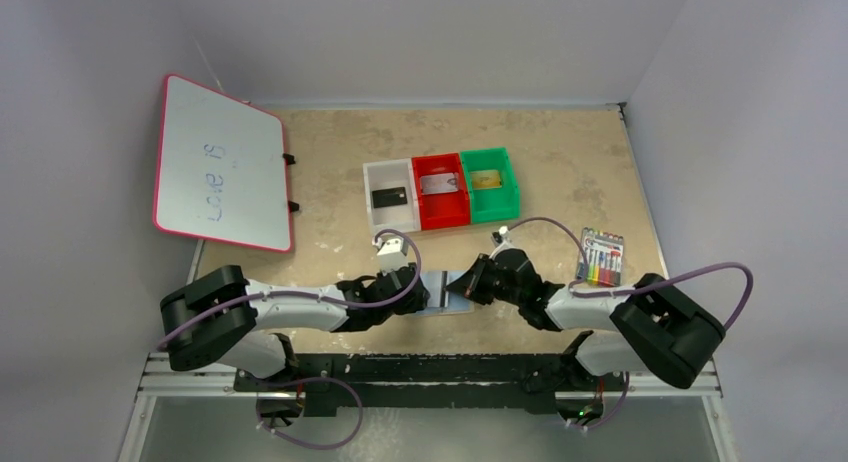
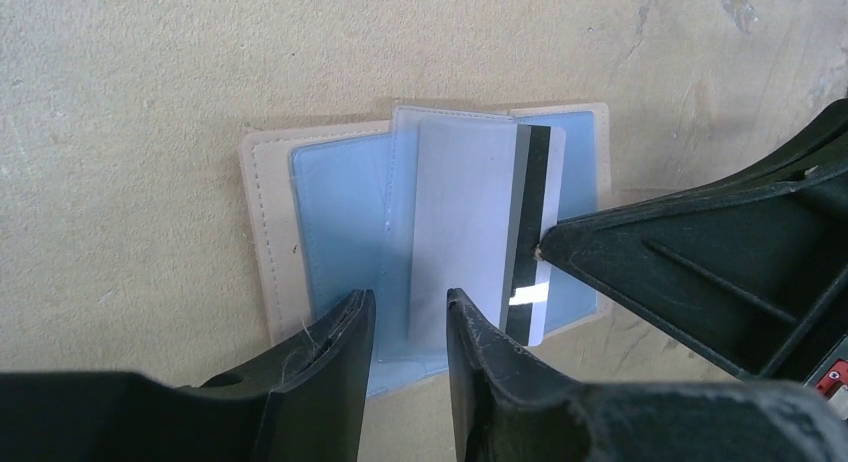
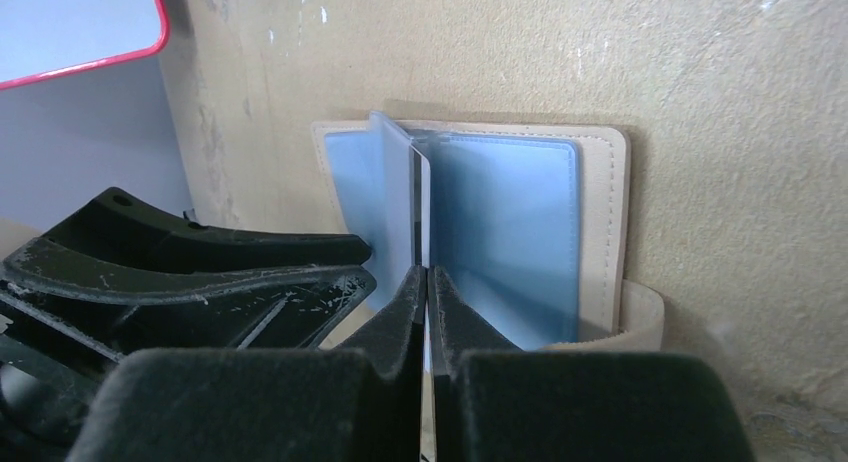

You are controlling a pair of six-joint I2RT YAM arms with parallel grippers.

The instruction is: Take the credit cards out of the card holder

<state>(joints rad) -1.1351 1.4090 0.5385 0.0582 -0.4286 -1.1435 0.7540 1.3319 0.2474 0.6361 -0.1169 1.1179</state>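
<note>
Tan tabletop point(image 1: 560, 162): card holder point(image 2: 335, 222) is laid open between both grippers. Right gripper point(image 3: 428, 287) is clamped on striped card point(image 2: 533, 172) raised at holder's spine, long axis along it. Left gripper point(image 2: 410, 317), jaws apart, is poised over holder's near edge. Right arm is nearer.

A robotics lab cell: plain white walls point(image 1: 720, 82) box in a scuffed tan tabletop point(image 1: 560, 152), an aluminium mounting rail point(image 1: 185, 382) along its near edge.
</note>
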